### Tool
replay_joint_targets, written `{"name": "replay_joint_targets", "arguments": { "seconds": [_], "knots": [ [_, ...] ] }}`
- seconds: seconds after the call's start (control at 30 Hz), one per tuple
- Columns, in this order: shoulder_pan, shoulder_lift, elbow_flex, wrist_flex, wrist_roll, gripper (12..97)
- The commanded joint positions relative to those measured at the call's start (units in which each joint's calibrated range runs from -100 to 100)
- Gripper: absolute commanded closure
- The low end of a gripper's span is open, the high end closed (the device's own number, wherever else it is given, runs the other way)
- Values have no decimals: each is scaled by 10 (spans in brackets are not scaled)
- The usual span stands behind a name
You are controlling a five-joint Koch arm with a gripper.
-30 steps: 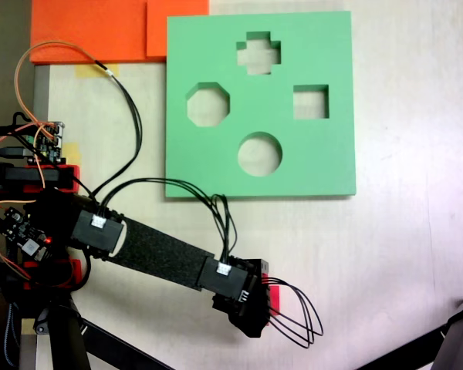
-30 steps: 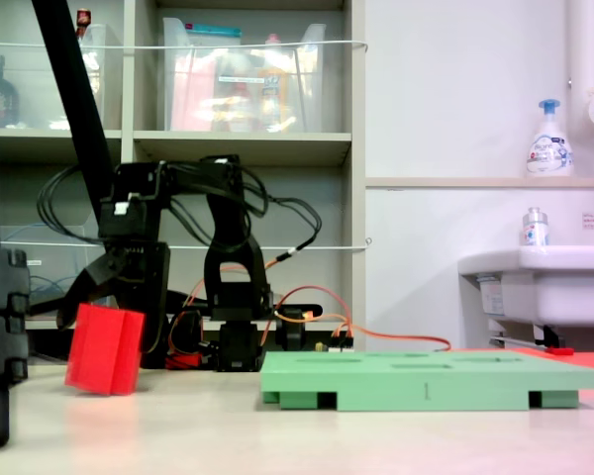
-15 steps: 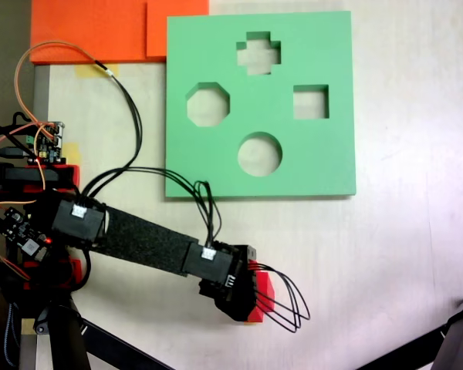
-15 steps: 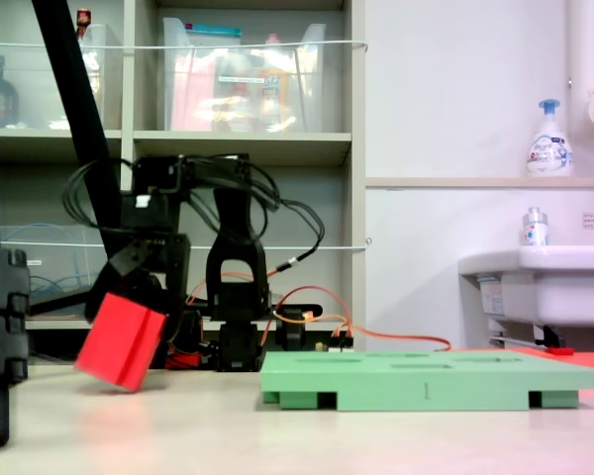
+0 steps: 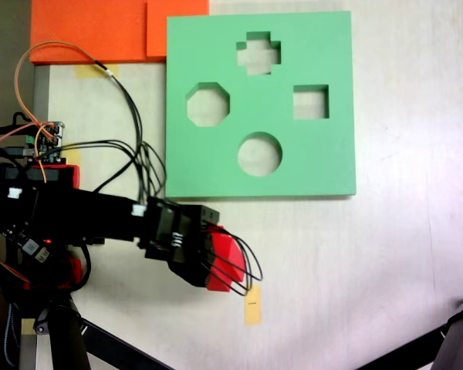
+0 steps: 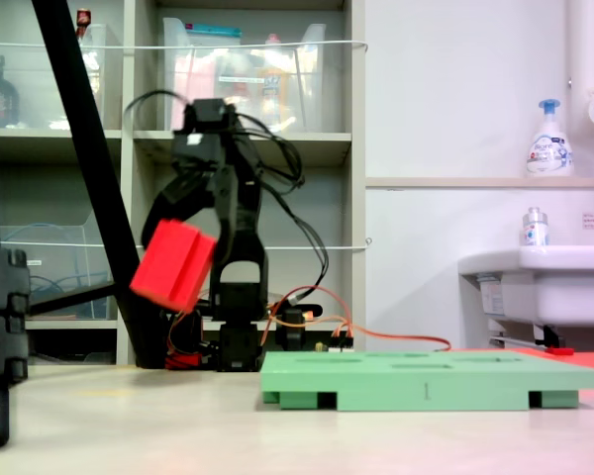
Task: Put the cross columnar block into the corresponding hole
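Note:
The red cross columnar block [image 5: 225, 260] [image 6: 173, 264] hangs tilted well above the table, held in my black gripper [image 5: 208, 258] [image 6: 183, 247], which is shut on it. The flat green foam board [image 5: 324, 154] [image 6: 426, 381] lies to the upper right in the overhead-looking fixed view. Its plus-shaped corresponding hole [image 5: 258, 52] sits near the board's far edge, beyond the octagonal, round and square cutouts. The block is off the board, short of its near left corner.
An orange foam sheet [image 5: 92, 31] lies at the top left. A yellow tape mark [image 5: 252, 304] sits on the table below the block. Cables and a circuit board [image 5: 46, 139] crowd the arm base at left. A black tripod leg [image 5: 455, 339] crosses the lower right.
The gripper has lifted the red block off the table and swung it left, back toward the arm base, uncovering the yellow tape mark. The block now hangs high and tilted.

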Motion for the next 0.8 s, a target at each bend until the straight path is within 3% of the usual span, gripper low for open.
{"name": "replay_joint_targets", "arguments": {
  "seconds": [0.0, 0.17, 0.37, 0.6, 0.77],
  "knots": [
    [32, -91, 20, -19, 41, 657],
    [132, -106, 19, 0, 162, 657],
    [224, 25, 15, 160, 219, 657],
    [279, 175, 19, 417, 271, 652],
    [295, 308, 88, 463, 281, 650]
  ]
}}
